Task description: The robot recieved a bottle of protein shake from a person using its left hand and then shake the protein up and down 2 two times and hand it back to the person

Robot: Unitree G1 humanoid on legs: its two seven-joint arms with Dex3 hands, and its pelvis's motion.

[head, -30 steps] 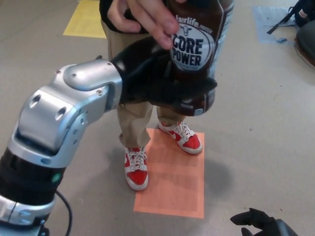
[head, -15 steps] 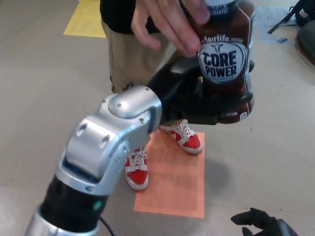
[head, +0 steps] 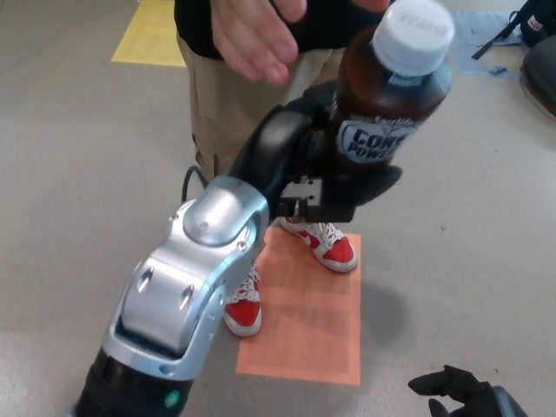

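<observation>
My left hand (head: 334, 178) clamped round lower half of protein shake bottle (head: 391, 104), raised, cap tilted toward camera. Person's hand (head: 252, 35) off bottle, hovering close. Right hand (head: 465, 395) low, fingers partly seen; can't tell state. Risk: low grip on tilted bottle; hard shake could slip it or hit person.

Glossy brown plastic bottle (head: 388, 113), matt white cap (head: 420, 33), smooth silver forearm (head: 187, 278).

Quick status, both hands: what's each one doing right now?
Left hand: shut on the protein shake bottle.
Right hand: only partly in view at the bottom edge; cannot tell whether it is open or shut.
</observation>
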